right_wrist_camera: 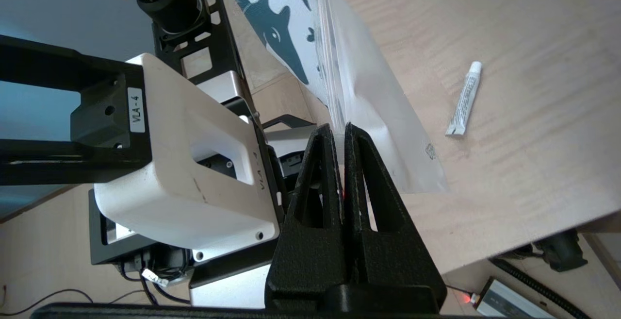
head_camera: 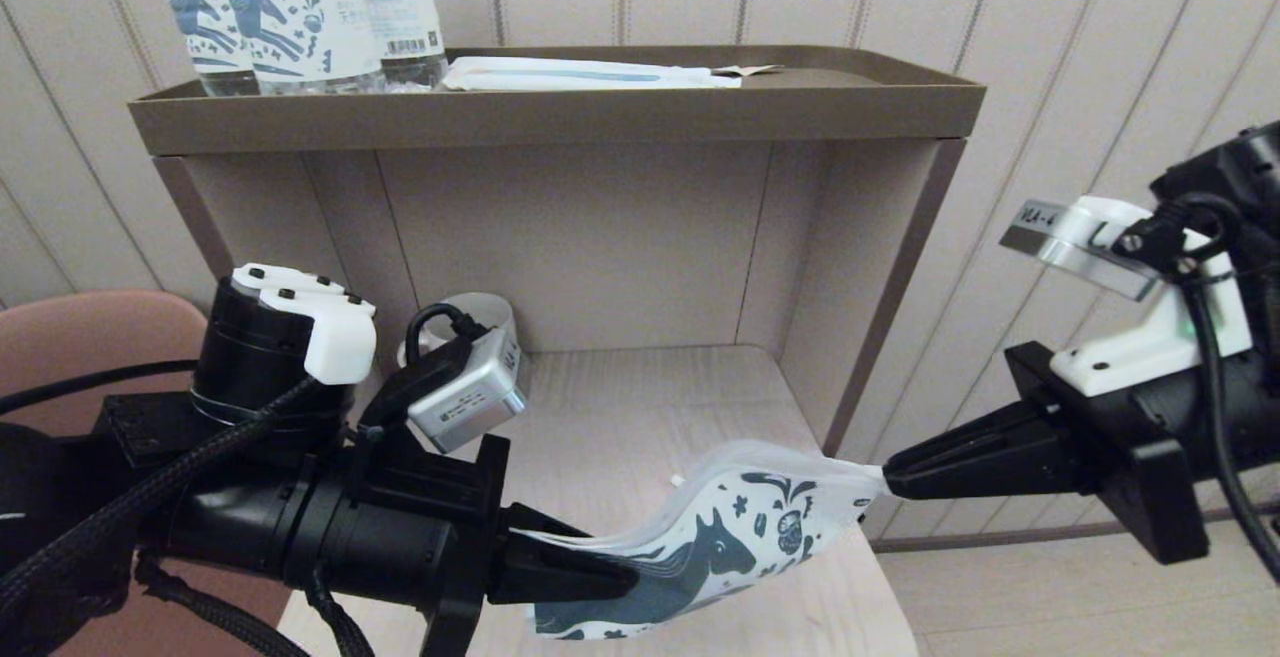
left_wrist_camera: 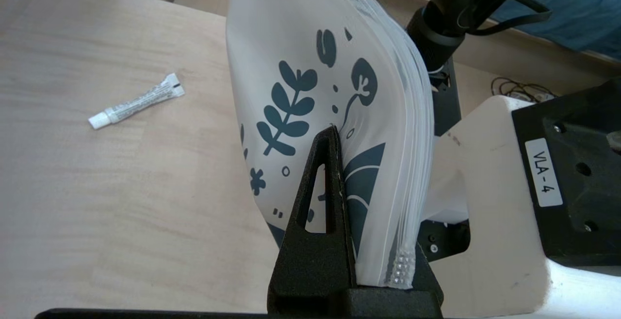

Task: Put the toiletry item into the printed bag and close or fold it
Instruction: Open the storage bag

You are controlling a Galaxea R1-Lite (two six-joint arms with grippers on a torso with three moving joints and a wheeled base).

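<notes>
Both claws pinch the printed bag (head_camera: 715,547) above a pale wooden table (head_camera: 620,407): left gripper (head_camera: 600,569) on one edge, right gripper (head_camera: 893,477) on the other. Beyond, the toiletry item (left_wrist_camera: 137,101) lies loose on the wood, under a brown shelf (head_camera: 560,117) against striped wall panelling (head_camera: 1080,27).

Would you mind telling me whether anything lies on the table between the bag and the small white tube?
Nothing does: in the left wrist view, bare wooden table separates the bag from the tube. The right wrist view shows the same bare gap.
</notes>
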